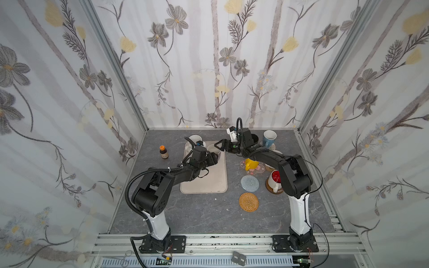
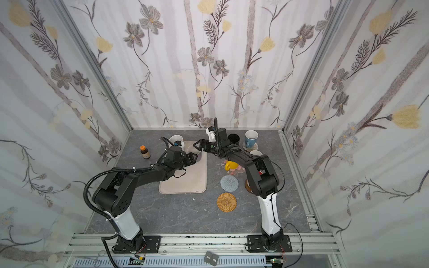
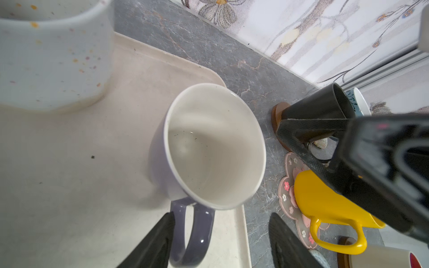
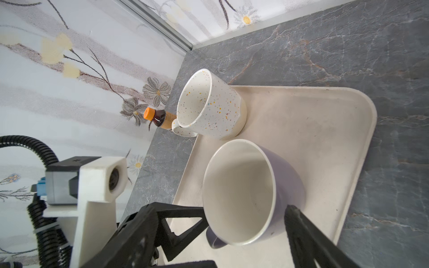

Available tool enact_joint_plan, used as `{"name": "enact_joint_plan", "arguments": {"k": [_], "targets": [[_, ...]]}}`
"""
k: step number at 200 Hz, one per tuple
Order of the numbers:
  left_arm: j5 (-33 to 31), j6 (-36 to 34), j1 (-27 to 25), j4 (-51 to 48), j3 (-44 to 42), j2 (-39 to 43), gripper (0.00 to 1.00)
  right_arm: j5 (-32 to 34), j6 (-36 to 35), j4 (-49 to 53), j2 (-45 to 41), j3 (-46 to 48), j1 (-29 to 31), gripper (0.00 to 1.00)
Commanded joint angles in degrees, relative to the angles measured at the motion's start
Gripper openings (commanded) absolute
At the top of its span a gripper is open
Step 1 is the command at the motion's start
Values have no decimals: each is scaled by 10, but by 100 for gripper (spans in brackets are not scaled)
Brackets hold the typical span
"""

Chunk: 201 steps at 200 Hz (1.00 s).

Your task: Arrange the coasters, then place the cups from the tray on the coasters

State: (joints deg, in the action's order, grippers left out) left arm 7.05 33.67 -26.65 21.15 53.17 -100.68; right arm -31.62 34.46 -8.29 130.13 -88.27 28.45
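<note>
In both top views the tray (image 1: pixel 217 179) is lying left of the worktop's (image 1: pixel 197 215) centre. The lavender mug (image 1: pixel 212 148) is standing upright at the tray's 1 o'clock corner and the speckled white mug (image 1: pixel 194 140) at its 11 o'clock corner; the arms are covering much of both. The left wrist view is showing what they hide: the left hand (image 3: pixel 222 215) is standing open, its fingers (image 3: pixel 154 243) lying either side of the lavender mug's handle (image 3: pixel 192 232), which is sitting close to one finger and apart from the other. The right wrist view is showing the right hand (image 4: pixel 247 207) spread wide across that mug's body, one finger at each side; whether they are touching it I cannot tell. The orange-capped bottle (image 1: pixel 164 152), standing off the tray at its 10 o'clock, is peeking out behind the white mug's handle in that view. At the tray's 3 o'clock the yellow mug (image 1: pixel 251 164) is sitting on the pink blossom coaster (image 1: pixel 260 170), with the grey-blue crochet coaster (image 1: pixel 249 183) and the tan rattan coaster (image 1: pixel 249 201) lying flat toward 5 o'clock. The left wrist view is showing a brown coaster (image 3: pixel 276 116) under the black mug (image 3: pixel 318 104).
</note>
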Motion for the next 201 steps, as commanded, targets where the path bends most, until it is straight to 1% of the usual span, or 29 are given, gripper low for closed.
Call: {"name": "enact_joint_plan", "arguments": {"k": [1, 31, 49, 78, 101, 127, 153, 179, 191, 194, 201], "targets": [[-19, -6, 0, -2, -5, 24, 69, -4, -3, -14, -11, -4, 1, 86], [-30, -26, 0, -51, -1, 73, 71, 12, -15, -7, -50, 20, 1, 86], [-49, -39, 0, -104, 7, 112, 71, 35, -29, -2, -87, 50, 0, 86], [-86, -68, 0, -182, 4, 185, 72, 80, -37, -27, -161, 133, 3, 86], [-97, -82, 0, -239, 17, 212, 72, 123, -36, -62, -222, 211, 5, 86], [-101, -89, 0, -292, 35, 216, 72, 178, -28, -97, -284, 291, 6, 86], [-101, -98, 0, -325, 55, 199, 71, 237, -13, -149, -341, 382, 8, 87], [-91, -102, -1, -346, 78, 168, 67, 287, -5, -179, -366, 436, 6, 89], [-88, -104, -1, -356, 91, 150, 67, 311, -5, -191, -372, 446, 6, 90], [-89, -104, -2, -357, 94, 146, 66, 316, -4, -195, -373, 464, 6, 90], [-90, -104, -3, -362, 102, 136, 66, 326, -2, -205, -375, 474, 5, 90]]}}
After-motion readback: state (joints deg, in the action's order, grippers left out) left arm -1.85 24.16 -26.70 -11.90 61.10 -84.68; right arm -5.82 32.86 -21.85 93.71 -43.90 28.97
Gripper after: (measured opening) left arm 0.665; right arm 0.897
